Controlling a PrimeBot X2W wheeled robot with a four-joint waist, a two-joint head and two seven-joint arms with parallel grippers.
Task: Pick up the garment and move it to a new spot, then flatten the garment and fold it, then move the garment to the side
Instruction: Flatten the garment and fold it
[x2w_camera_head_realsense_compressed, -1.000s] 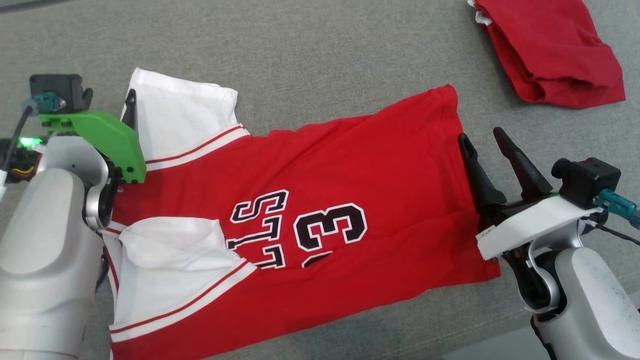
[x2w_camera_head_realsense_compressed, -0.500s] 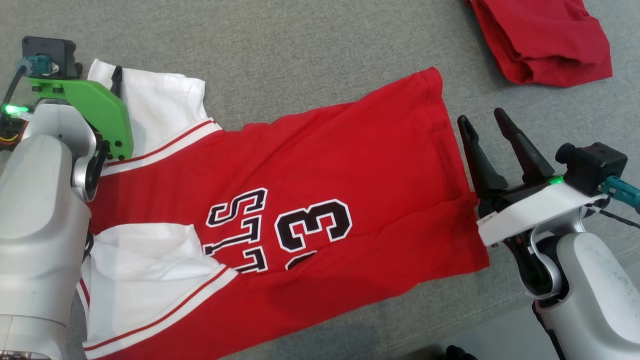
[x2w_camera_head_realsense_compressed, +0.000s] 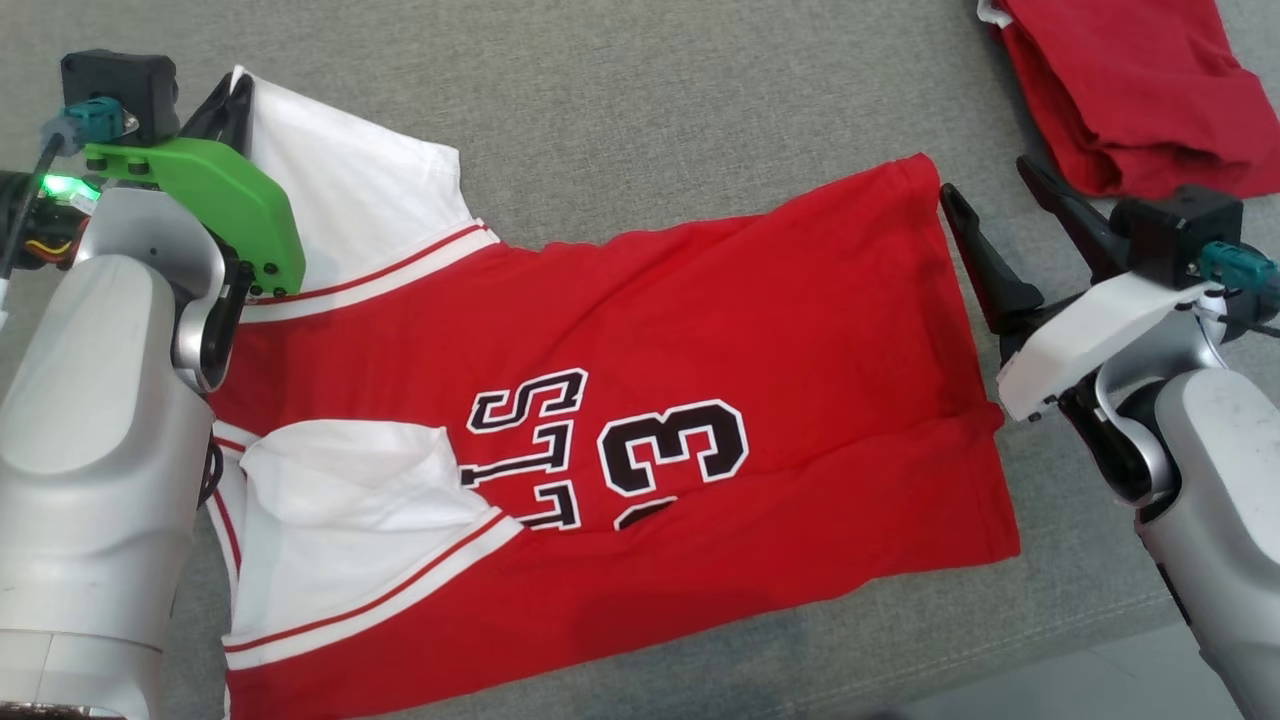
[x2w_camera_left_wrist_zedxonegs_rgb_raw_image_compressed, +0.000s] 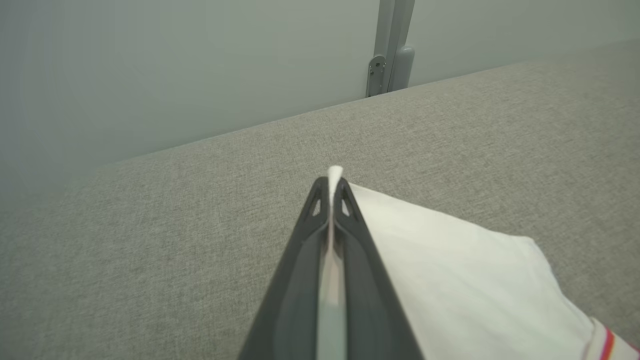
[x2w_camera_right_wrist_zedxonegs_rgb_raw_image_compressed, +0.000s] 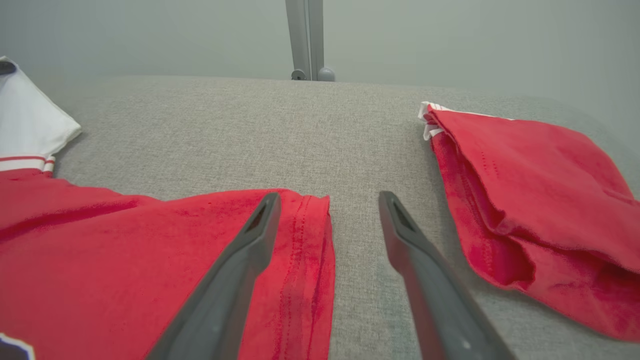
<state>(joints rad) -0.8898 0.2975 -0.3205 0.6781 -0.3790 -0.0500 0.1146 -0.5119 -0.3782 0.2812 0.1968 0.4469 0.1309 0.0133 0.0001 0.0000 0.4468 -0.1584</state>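
A second ago my left gripper (x2w_camera_head_realsense_compressed: 232, 95) stood with its fingers apart at the edge of the white sleeve (x2w_camera_head_realsense_compressed: 350, 210). Now they are pressed together on the sleeve's far corner. In the left wrist view a thin strip of white cloth (x2w_camera_left_wrist_zedxonegs_rgb_raw_image_compressed: 334, 175) pokes out between the closed tips of the left gripper (x2w_camera_left_wrist_zedxonegs_rgb_raw_image_compressed: 330, 187). My right gripper (x2w_camera_head_realsense_compressed: 987, 180) has its fingers spread as wide as before and holds nothing. It now sits nearer the far corner of the hem than it did. In the right wrist view one finger (x2w_camera_right_wrist_zedxonegs_rgb_raw_image_compressed: 250, 240) lies over the hem and the other rests on bare cloth surface. The head camera has shifted a little between pictures, so the whole scene sits differently in the frame.

The jersey (x2w_camera_head_realsense_compressed: 650, 400) lies spread flat, red with black and white lettering facing up. Its sleeves are toward my left and its hem toward my right. The near sleeve (x2w_camera_head_realsense_compressed: 350, 480) is folded in over the chest.

The surface (x2w_camera_head_realsense_compressed: 650, 120) is a grey woven fabric. A second red garment (x2w_camera_head_realsense_compressed: 1130, 90), folded, lies at the far right, apart from the jersey. Behind the surface stands a plain pale wall (x2w_camera_left_wrist_zedxonegs_rgb_raw_image_compressed: 150, 75) with a grey metal post (x2w_camera_left_wrist_zedxonegs_rgb_raw_image_compressed: 392, 45) against it.
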